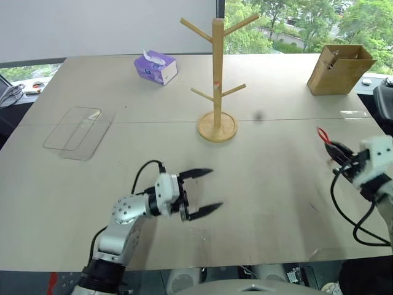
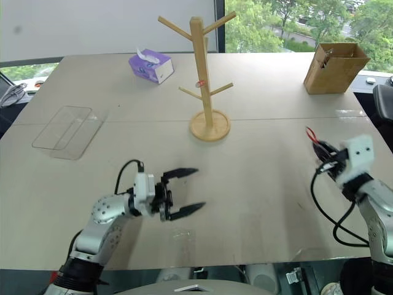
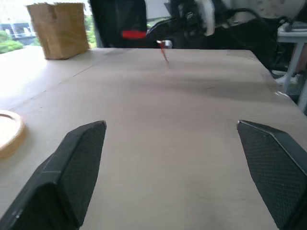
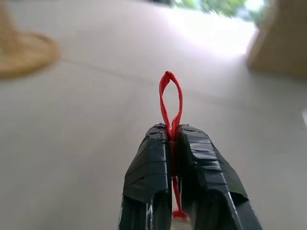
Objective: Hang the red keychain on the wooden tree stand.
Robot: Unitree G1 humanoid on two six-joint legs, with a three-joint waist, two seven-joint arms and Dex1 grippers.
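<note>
The red keychain [image 4: 170,103] is pinched tight in the right tool [image 1: 336,155], loop poking out past the tips, clear of the desk [image 1: 276,184]. The wooden tree stand [image 1: 217,80] is well off to that tool's left. The loop should be kept upright and dropped over a peg. The left tool [image 1: 202,192] is spread wide, nothing held.

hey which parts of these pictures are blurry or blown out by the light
Right wrist view: the right claw and the red keychain loop are sharp, while the wooden tree stand base and cardboard box are out of focus, with bright glare on the table. Left wrist view: the keychain is smeared. Left eye view: the window greenery is clearly visible.
</note>
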